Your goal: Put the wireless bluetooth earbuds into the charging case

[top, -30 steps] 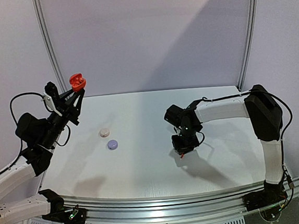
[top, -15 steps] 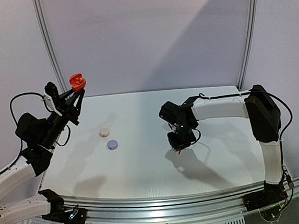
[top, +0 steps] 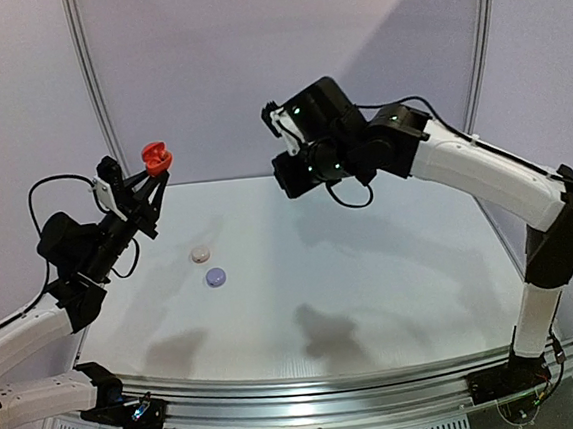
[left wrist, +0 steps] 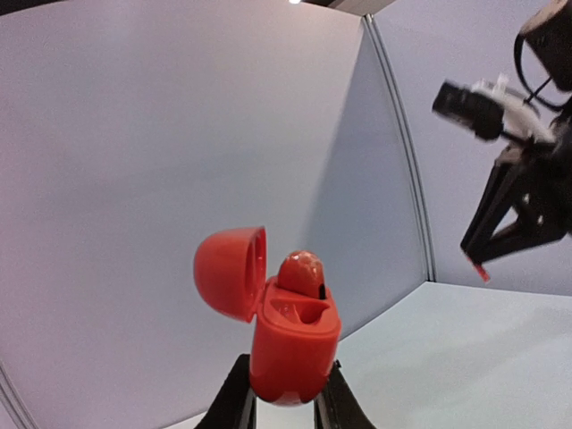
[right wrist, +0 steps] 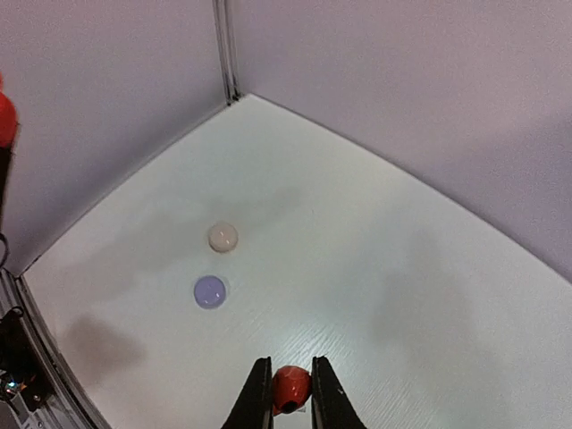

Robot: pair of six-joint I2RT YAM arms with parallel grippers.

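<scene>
Presently, left gripper clamps the open red charging case, lower centre; right gripper pinches a red earbud, bottom edge.

A: Light?
B: Bright, soft, even, from above. Faint blurry shadows on the tabletop, glare strip along its near edge. Diagonal shade band across the back wall.
A: Focus?
B: Top cam sharp. Left wrist cam: charging case crisp, right arm smeared w/ motion blur. Right wrist cam: red earbud sharp, tabletop edges bowed by wide lens.
</scene>
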